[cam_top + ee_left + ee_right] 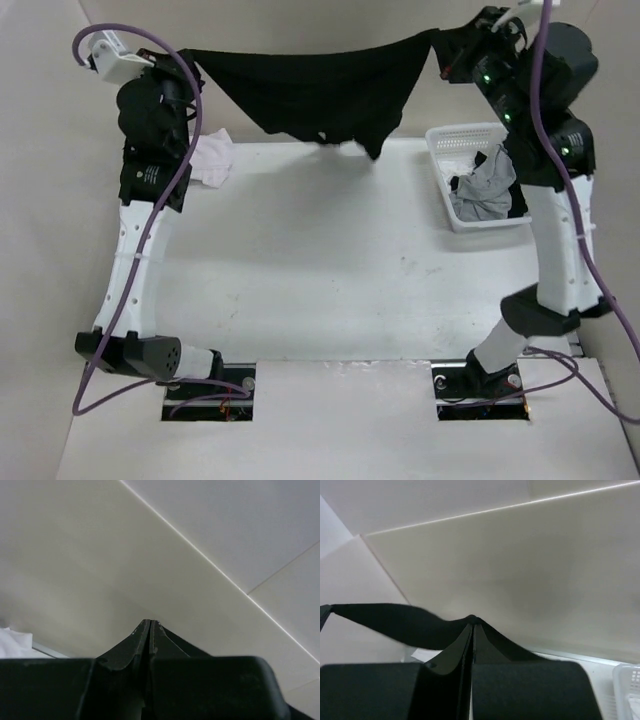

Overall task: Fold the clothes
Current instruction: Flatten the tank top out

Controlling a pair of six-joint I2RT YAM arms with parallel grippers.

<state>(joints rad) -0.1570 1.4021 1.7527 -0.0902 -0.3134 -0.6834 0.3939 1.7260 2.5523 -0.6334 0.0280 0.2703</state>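
A black top hangs stretched in the air over the table's far edge, its lower part drooping to a point near the tabletop. My left gripper is shut on its left corner and my right gripper on its right corner. In the right wrist view the fingers are pressed together, with black cloth running off to the left. The left wrist view shows my left gripper shut, dark fabric sloping off beside it. A white garment lies crumpled at the back left of the table.
A white slotted basket stands at the back right, holding grey cloth and some black cloth. The white table lies below the arms. Pale walls close in behind and at both sides.
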